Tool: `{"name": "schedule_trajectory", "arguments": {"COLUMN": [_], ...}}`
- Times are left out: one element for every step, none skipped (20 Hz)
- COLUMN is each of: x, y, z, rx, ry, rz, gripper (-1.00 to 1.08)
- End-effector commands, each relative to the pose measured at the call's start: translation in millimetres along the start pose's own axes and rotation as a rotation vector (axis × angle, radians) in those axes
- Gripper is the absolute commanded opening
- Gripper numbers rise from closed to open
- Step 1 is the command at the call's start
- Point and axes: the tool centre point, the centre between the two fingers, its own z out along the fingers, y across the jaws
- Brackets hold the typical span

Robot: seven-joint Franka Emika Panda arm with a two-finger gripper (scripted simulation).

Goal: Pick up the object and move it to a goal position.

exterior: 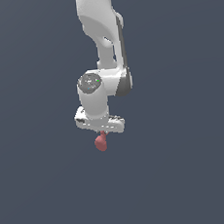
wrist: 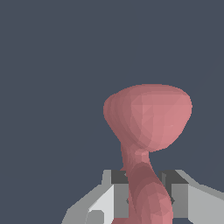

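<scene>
The object (exterior: 101, 143) is a small matte red blob with a rounded lobe and a narrower neck. It hangs just below my white gripper (exterior: 103, 134) in the exterior view, near the picture's middle. In the wrist view the object (wrist: 148, 118) fills the centre, its wide lobe pointing away and its narrow part pinched between the two grey fingers (wrist: 120, 199). My gripper (wrist: 146, 201) is shut on that narrow part. The upper end of the object is between the pads.
The white arm (exterior: 103, 31) comes down from the top of the exterior view. Around it there is only a plain dark grey-blue background, with no other objects or edges showing.
</scene>
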Motion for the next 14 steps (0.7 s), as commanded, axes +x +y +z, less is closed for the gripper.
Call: {"name": "schedule_trajectory", "arguments": {"x": [0, 0, 0, 0, 1, 2, 2, 3, 4, 6, 7, 9, 11, 13], "y": [0, 0, 0, -1, -1, -2, -3, -5, -7, -9, -11, -13, -16, -19], "z": [0, 0, 0, -1, -2, -3, -5, -8, -11, -14, -18, -22, -26, -31], "rx": [0.000, 0.000, 0.000, 0.000, 0.000, 0.000, 0.000, 0.000, 0.000, 0.001, 0.001, 0.001, 0.001, 0.001], "ry": [0.000, 0.000, 0.001, 0.002, 0.004, 0.007, 0.012, 0.017, 0.022, 0.029, 0.037, 0.045, 0.054, 0.064], "rz": [0.000, 0.000, 0.000, 0.002, 0.004, 0.007, 0.010, 0.015, 0.020, 0.026, 0.033, 0.041, 0.049, 0.058], "gripper": [-1.00, -1.00, -1.00, -1.00, -1.00, -1.00, -1.00, -1.00, -1.00, -1.00, -1.00, -1.00, -1.00, -1.00]}}
